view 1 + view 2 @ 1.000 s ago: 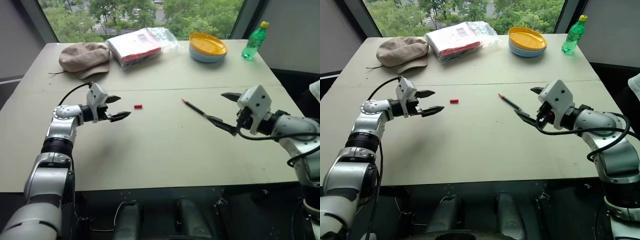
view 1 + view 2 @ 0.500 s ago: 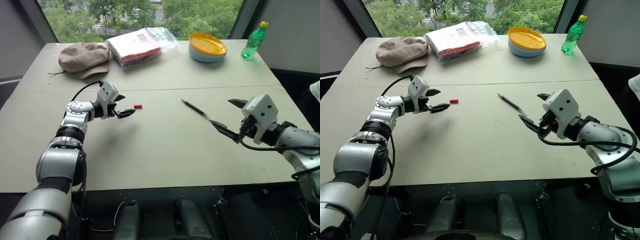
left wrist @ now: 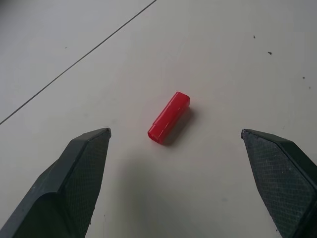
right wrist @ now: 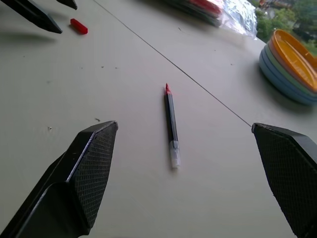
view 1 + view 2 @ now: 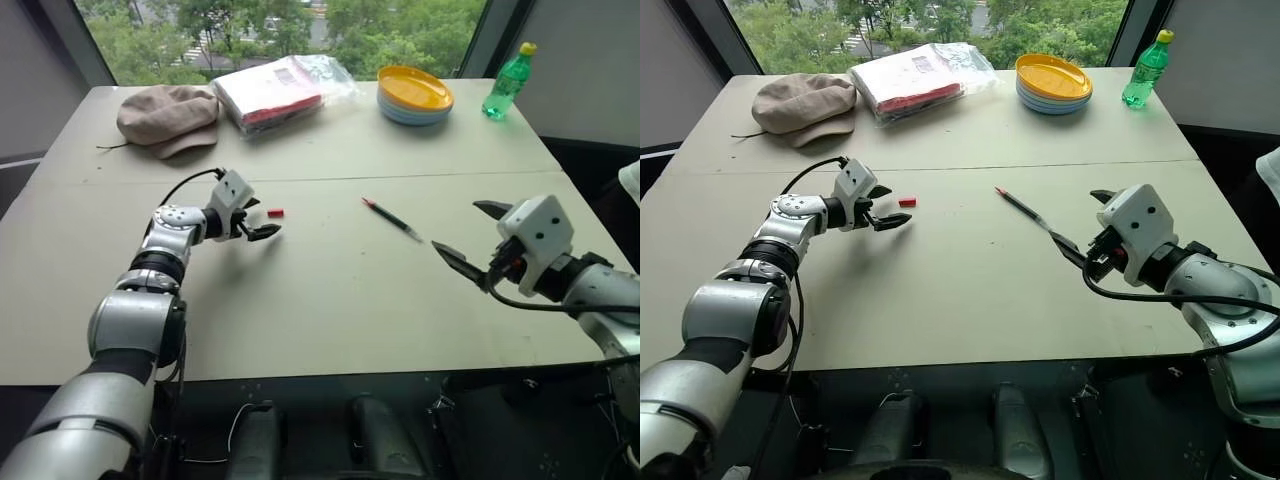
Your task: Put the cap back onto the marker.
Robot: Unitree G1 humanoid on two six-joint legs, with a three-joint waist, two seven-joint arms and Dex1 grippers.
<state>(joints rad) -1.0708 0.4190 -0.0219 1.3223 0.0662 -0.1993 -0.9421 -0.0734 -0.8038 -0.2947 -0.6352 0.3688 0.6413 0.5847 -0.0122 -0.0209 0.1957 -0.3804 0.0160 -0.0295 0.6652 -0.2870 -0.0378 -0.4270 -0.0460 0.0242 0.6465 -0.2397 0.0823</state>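
Twin head cameras look down across the pale grey-green tabletop, while each wrist camera peers close along its fingers, both sharing the small red plastic cap.

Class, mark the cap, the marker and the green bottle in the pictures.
cap [image 3: 169,117], left wrist view, middle of its red body.
marker [image 4: 171,120], right wrist view, middle of its dark barrel.
green bottle [image 5: 507,87], left eye view, its body.

Place: I work in an office-like test room.
Evidence: my plain beige tabletop, a large window onto green trees.
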